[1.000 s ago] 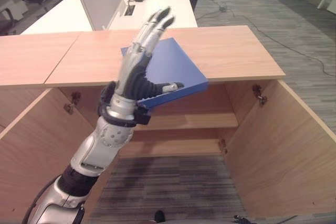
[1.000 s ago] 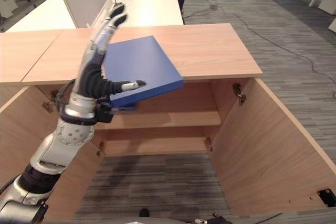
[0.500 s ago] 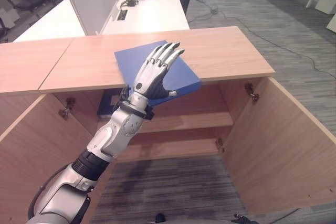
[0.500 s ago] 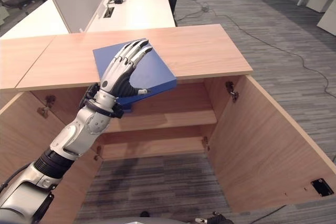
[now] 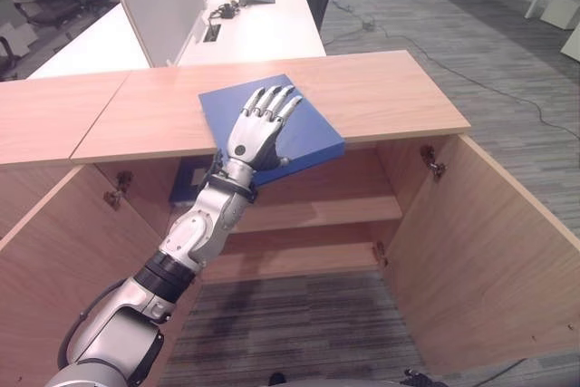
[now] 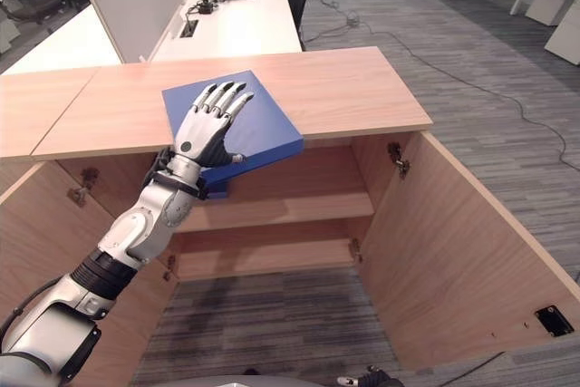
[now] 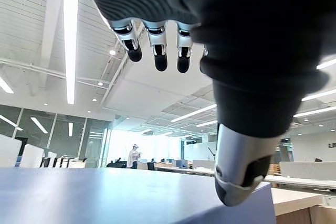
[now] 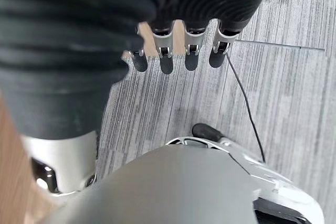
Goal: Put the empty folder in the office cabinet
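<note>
1. Blue is the colour of the folder (image 5: 272,124), and it is lying on the wooden top (image 5: 381,92) of the cabinet (image 5: 489,251), with its near corner sticking out over the front edge above the open inside.
2. The left hand (image 5: 256,133) is hovering over the folder with its fingers (image 7: 160,53) straight and spread; in the left wrist view they are hanging above the blue surface, while the thumb (image 7: 239,177) is reaching down near the folder's edge. The hand is not clamping anything.
3. I am judging that the pick-up step is in hand: the folder is not yet grasped and not yet inside the cabinet.
4. The next move is calling for the hand to come down and close on the overhanging corner, fingers above and thumb below, then to carry the folder down and to the near side, then onto the shelf (image 5: 317,215).
5. The right hand (image 8: 178,51) is hanging idle over the grey carpet (image 8: 294,93), its fingers relaxed and holding nothing.
6. Hard to make out: whether the thumb is already touching the folder, I cannot tell. The left hand and arm are covering part of the folder's near side. Something blue (image 5: 184,183) is showing on the shelf at the left behind the arm, but what it is, I cannot say. The lower shelf is partly in shadow.
</note>
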Controlling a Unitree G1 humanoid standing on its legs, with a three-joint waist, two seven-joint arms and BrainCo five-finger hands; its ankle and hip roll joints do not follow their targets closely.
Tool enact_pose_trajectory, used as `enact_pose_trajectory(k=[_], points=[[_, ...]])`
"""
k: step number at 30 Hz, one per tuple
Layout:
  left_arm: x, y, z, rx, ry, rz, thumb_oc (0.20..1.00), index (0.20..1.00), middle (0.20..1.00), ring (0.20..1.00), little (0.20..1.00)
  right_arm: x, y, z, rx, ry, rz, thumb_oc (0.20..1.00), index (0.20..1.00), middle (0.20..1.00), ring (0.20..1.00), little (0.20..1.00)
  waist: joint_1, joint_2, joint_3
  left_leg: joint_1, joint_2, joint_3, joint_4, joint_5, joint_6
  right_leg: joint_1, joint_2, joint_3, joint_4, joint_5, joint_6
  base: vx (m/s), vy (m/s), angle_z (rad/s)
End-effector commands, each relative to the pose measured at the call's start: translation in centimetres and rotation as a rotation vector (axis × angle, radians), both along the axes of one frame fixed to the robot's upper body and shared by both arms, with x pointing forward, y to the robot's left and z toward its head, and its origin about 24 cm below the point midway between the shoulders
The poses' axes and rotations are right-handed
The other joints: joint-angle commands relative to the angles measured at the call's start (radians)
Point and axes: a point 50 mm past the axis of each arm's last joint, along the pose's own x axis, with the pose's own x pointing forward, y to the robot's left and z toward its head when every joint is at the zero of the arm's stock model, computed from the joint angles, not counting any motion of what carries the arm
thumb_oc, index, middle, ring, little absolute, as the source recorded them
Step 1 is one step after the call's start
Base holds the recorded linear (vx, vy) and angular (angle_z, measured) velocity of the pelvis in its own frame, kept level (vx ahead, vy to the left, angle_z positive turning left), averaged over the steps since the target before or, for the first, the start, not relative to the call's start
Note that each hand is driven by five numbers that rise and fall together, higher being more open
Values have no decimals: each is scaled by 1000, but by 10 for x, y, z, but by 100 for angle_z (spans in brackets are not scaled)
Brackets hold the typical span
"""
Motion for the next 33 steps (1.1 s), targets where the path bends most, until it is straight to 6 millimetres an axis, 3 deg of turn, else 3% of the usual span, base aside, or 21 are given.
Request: enact_pose_trajectory(k=[1, 8, 17, 27, 33], points=[[19, -3, 37, -9, -123, 41, 1000, 1000, 1000, 1000, 1000, 7, -6, 2, -35, 20, 43, 1000, 1000, 1000, 1000, 1000, 10, -37, 2, 58, 16, -6, 3, -117, -24, -14, -32, -28, 6, 47, 66, 0, 0, 0], [6, -2, 25, -163, -38, -19, 1000, 1000, 1000, 1000, 1000, 4, -5, 1, -31, 22, 23, 1000, 1000, 1000, 1000, 1000, 16, -41, 8, 60, 16, -4, 3, -118, -24, -14, -30, -26, 6, 47, 63, 0, 0, 0], [-22, 0, 54, -368, -156, -167, 1000, 1000, 1000, 1000, 1000, 1, 1, -1, -17, 21, 7, 1000, 1000, 1000, 1000, 1000, 28, -51, 11, 57, 18, -9, 3, -117, -25, -13, -27, -30, 6, 47, 61, 0, 0, 0], [-39, 4, 73, -437, -244, -232, 1000, 1000, 1000, 1000, 1000, -2, 3, -2, -11, 18, 1, 1000, 1000, 1000, 1000, 1000, 32, -52, 9, 62, 21, -10, 3, -120, -27, -10, -25, -34, 6, 45, 61, 0, 0, 0], [-40, -1, 73, -439, -228, -265, 1000, 1000, 1000, 1000, 1000, -1, 4, -2, -11, 16, 3, 1000, 1000, 1000, 1000, 1000, 32, -54, 9, 63, 22, -11, 3, -119, -26, -10, -23, -33, 6, 46, 61, 0, 0, 0]])
